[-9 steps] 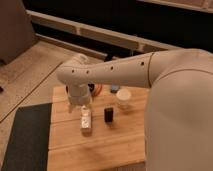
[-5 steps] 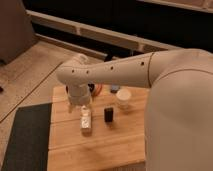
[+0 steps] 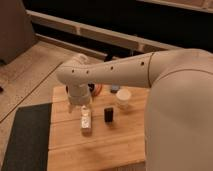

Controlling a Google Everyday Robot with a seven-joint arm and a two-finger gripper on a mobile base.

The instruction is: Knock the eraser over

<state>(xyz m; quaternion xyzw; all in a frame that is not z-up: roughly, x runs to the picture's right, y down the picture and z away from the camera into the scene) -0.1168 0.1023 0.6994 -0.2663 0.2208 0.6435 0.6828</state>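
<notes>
The eraser point(image 3: 108, 114) is a small black block standing upright on the wooden table point(image 3: 95, 145), near its middle. The white arm reaches in from the right across the table's far half. My gripper point(image 3: 79, 102) hangs down from the wrist at the arm's left end, above the table's left part, left of the eraser and apart from it. A white oblong block point(image 3: 86, 120) lies just below the gripper, left of the eraser.
A white cup point(image 3: 123, 98) stands behind and to the right of the eraser. Small objects point(image 3: 96, 89) sit at the table's far edge, partly hidden by the arm. A dark mat point(image 3: 25, 135) lies on the floor left of the table.
</notes>
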